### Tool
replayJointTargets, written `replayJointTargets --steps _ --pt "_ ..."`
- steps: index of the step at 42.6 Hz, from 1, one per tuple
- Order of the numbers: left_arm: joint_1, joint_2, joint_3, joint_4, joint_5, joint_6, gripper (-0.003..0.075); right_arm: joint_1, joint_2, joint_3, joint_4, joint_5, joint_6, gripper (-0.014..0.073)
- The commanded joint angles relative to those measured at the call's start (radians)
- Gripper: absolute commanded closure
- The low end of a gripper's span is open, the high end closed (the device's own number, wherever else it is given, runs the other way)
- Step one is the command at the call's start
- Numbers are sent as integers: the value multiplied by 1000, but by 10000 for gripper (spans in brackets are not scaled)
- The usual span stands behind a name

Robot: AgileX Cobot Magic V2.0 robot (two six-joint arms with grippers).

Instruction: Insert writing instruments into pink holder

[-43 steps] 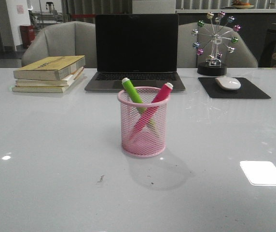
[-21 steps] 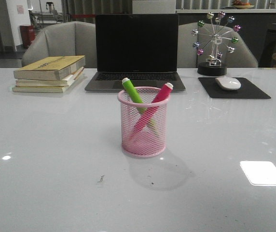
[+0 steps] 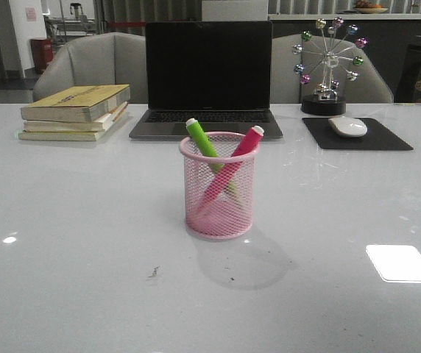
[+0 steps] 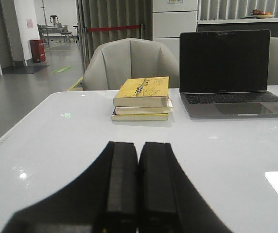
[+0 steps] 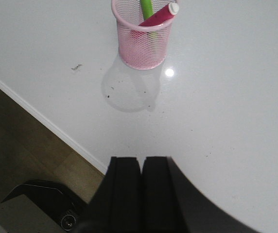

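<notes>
The pink holder (image 3: 219, 187) stands upright mid-table, a round wire-mesh cup. Two writing instruments lean crossed inside it: a lime green marker (image 3: 202, 139) tilted left and a pink-red marker (image 3: 240, 149) tilted right, white ends above the rim. The right wrist view shows the same pink holder (image 5: 143, 41) with the pink-red marker (image 5: 158, 15) and green marker (image 5: 146, 7) in it, well away from my right gripper (image 5: 141, 160), which is shut and empty over the table's near edge. My left gripper (image 4: 138, 145) is shut and empty, facing the books. Neither gripper shows in the front view.
A stack of books (image 3: 77, 110) lies at the back left, a dark laptop (image 3: 207, 77) behind the cup, and a mouse (image 3: 348, 126) on a black pad (image 3: 356, 134) beside a ball-wheel ornament (image 3: 328, 65) at back right. The table's near edge (image 5: 46, 124) drops to the floor.
</notes>
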Motion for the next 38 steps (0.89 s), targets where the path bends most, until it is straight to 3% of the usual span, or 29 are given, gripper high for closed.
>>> replayJointTargets --steps 1,4,19,28,38 --pt "3 -20 4 -8 -92 1 629 -3 -20 -19 -10 -65 -11 536" --pt "3 -20 4 -8 -92 1 629 -40 -65 18 -36 -102 -11 536" --pt "3 -20 4 -8 -92 1 629 -438 -594 505 -35 -638 -11 536" --pt "3 -20 4 -8 -92 1 629 -543 -787 692 -24 -735 -10 536" --pt "3 -20 4 -8 -92 1 629 -570 -794 745 -8 -763 -10 536"
